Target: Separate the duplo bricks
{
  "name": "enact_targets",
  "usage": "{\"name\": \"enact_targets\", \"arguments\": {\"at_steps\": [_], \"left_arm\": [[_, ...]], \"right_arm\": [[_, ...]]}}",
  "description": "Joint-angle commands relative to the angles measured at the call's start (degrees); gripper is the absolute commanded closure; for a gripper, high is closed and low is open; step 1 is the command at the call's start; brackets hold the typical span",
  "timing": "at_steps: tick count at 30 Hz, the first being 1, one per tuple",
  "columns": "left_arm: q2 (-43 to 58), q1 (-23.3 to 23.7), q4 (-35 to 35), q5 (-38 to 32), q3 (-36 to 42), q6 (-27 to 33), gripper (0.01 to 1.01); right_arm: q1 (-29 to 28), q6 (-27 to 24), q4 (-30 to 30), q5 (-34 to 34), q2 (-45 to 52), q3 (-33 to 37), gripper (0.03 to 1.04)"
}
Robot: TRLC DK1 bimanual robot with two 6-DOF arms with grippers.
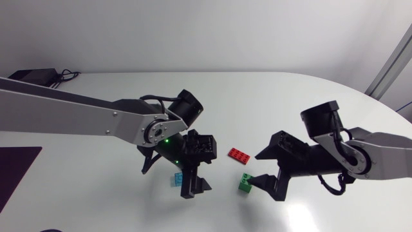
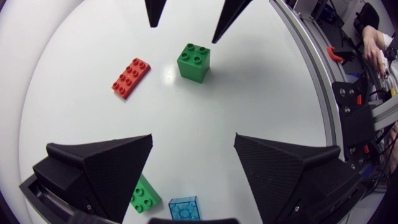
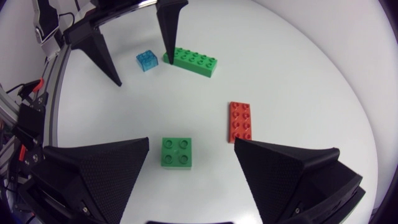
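Observation:
Four duplo bricks lie apart on the white table. A small green square brick (image 3: 177, 152) (image 1: 246, 182) (image 2: 194, 61) stands free below the fingers of my open right gripper (image 3: 193, 171) (image 1: 259, 171). A flat red brick (image 3: 240, 121) (image 1: 239, 154) (image 2: 130, 77) lies just beyond it. My left gripper (image 2: 193, 171) (image 1: 170, 176) is open, low over the table. A clear blue brick (image 2: 185, 207) (image 3: 147, 60) (image 1: 177, 179) and a long green brick (image 3: 194, 61) (image 2: 145, 194) lie under it. In the head view the left gripper hides the long green brick.
The two grippers face each other across the middle of the table (image 1: 290, 96). My right gripper's fingertips (image 2: 154, 12) show ahead in the left wrist view. My left gripper's fingertips (image 3: 169, 31) show by the long green brick in the right wrist view.

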Motion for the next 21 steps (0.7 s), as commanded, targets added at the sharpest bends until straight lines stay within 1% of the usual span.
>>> {"name": "enact_targets", "arguments": {"at_steps": [1,8,14,18,21], "left_arm": [[-2.09,0.26,0.41,0.23,-1.71,-0.59,0.111],[-3.84,0.26,0.32,0.23,-3.11,-0.59,0.111],[-4.46,0.26,0.41,0.23,-3.99,-0.50,0.111],[-4.46,0.35,0.85,0.23,-4.52,-0.41,0.111],[-4.46,0.35,0.93,0.32,-4.61,-0.32,0.111]], "right_arm": [[2.14,-0.33,-0.70,1.47,0.78,-2.25,0.08],[5.65,1.70,3.43,5.69,5.53,-2.96,0.09],[5.48,2.05,6.06,6.83,9.84,-1.90,0.10],[5.48,2.31,6.59,6.92,10.54,-1.90,0.19],[5.22,2.40,6.86,6.83,10.54,-2.08,0.32]]}}
